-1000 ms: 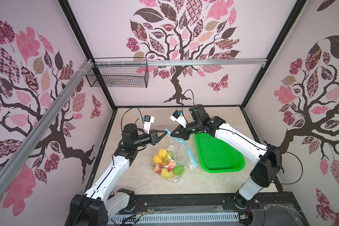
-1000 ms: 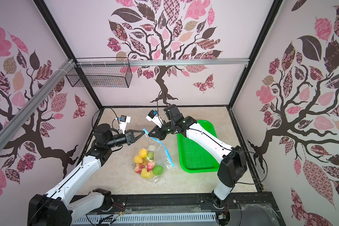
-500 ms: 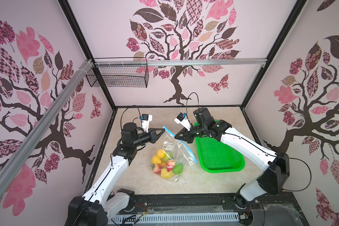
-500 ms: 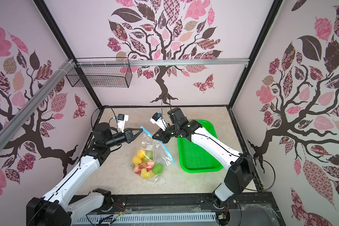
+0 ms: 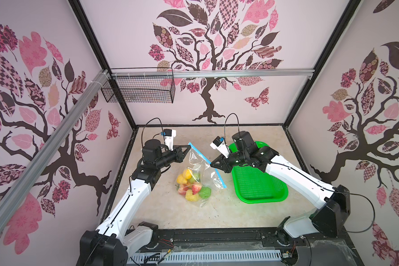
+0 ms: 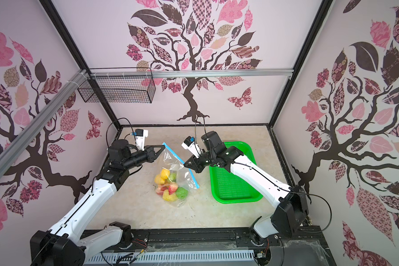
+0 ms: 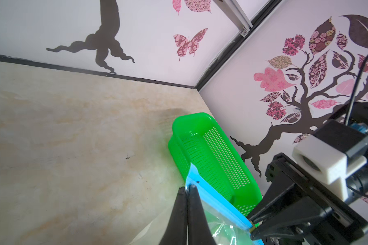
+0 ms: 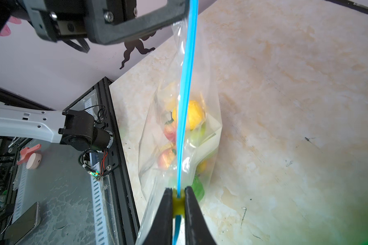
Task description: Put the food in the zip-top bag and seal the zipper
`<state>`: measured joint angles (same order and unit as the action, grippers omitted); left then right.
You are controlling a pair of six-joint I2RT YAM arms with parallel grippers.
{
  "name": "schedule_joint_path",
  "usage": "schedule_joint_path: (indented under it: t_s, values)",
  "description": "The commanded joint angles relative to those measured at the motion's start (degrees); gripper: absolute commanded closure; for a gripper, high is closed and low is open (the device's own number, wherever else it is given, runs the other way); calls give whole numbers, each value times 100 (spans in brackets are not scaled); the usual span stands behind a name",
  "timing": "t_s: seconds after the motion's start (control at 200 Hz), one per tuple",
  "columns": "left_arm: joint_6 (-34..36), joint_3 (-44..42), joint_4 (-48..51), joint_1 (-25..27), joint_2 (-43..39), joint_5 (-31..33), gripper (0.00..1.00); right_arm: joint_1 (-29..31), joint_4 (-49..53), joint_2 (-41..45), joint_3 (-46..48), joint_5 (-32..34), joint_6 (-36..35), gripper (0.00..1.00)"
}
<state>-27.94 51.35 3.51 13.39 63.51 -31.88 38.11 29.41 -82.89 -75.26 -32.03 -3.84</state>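
The zip-top bag [image 5: 202, 169] [image 6: 172, 169] hangs stretched between both grippers above the table, with the food [image 5: 191, 186] [image 6: 169, 187] piled inside at its bottom. My left gripper [image 5: 189, 147] [image 6: 163, 146] [image 7: 187, 188] is shut on the far end of the zipper [image 5: 199, 153] [image 7: 217, 201] [image 8: 186, 84]. Part-way along that blue strip, my right gripper [image 5: 211, 164] [image 6: 185, 165] [image 8: 178, 191] is shut on the yellow slider tab [image 8: 178, 203]. Between the grippers the strip runs taut and straight. A yellow lemon [image 8: 192, 114] and round reddish fruits show through the plastic.
A green mesh basket [image 5: 258, 184] [image 6: 235, 184] [image 7: 210, 148] sits on the table under my right arm, right of the bag. A black wire basket [image 5: 138, 92] hangs on the back-left wall. A phone [image 8: 23, 224] lies beyond the front rail.
My right gripper has slid with the slider along the strip, away from my left gripper and toward the green basket. The left gripper has drawn back a little. The strip now runs taut.
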Motion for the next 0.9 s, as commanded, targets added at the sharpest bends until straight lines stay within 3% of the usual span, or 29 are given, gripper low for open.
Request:
schedule_joint_path:
  t_s: [0.0,0.895]
  values:
    - [180,428,1,-118,89,565,100,-16,415,375,169,130,141,87]
    - [149,50,-254,-371,258,515,100,-10,816,1073,1188,800,619,85]
